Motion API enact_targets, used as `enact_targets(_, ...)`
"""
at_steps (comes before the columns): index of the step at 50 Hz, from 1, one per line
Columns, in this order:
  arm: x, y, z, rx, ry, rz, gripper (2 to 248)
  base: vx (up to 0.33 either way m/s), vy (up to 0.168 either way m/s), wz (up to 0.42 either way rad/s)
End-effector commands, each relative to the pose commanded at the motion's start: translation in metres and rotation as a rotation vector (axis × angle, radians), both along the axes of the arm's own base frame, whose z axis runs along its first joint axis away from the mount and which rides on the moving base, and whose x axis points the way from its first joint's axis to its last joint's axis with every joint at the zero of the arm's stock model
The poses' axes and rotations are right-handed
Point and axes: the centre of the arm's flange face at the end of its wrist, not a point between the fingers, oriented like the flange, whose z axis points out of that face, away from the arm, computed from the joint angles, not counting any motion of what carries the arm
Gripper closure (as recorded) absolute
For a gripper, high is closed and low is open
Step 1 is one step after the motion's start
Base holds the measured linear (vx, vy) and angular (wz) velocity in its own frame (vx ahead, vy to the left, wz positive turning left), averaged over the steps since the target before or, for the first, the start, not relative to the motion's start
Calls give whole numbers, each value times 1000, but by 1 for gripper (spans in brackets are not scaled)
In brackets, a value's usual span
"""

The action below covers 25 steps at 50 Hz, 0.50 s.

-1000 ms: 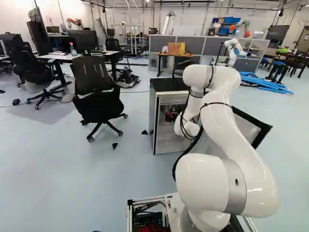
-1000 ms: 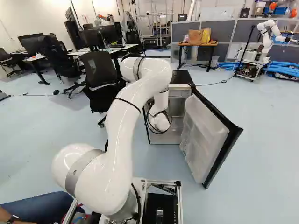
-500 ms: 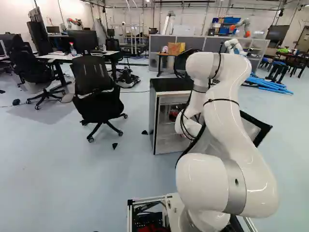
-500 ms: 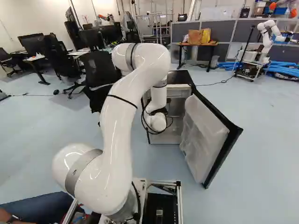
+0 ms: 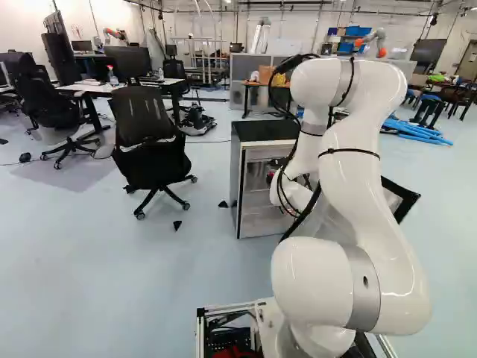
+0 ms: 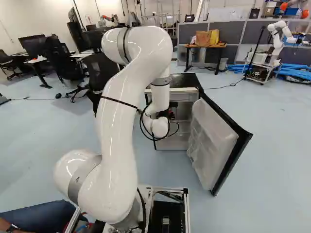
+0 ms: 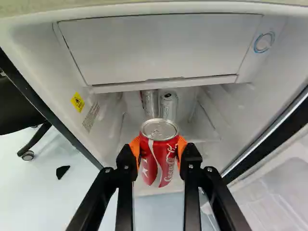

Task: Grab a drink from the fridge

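Pincer (image 6: pixel 172 107) Holds Red Can (image 7: pixel 160 153) at Open Fridge (image 5: pixel 261 132)

Its fingers stand apart only by the can's width — both orange pads (image 7: pixel 181 147) touch it.

Left to right, in the left base view: black chair (image 5: pixel 149 127), fridge — inside, two silver cans (image 7: pixel 168 104) behind the red one — then white arm (image 5: pixel 356 179), then open door (image 5: pixel 403 200).

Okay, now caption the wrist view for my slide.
Gripper clasping a red soda can before an open fridge, silver cans behind.

White arm (image 6: pixel 115 131) in a high arch, gripper (image 6: pixel 171 110) seemingly tilted downward, orange pads (image 7: pixel 135 145) apart.
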Motion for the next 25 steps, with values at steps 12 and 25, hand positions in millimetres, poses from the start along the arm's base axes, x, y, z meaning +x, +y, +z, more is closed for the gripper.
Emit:
enact_targets(12,-24,6,19,-2,8,-46,154,0,0,0)
enact_targets(25,-42,12,37,-7,8,-82,154,0,0,0)
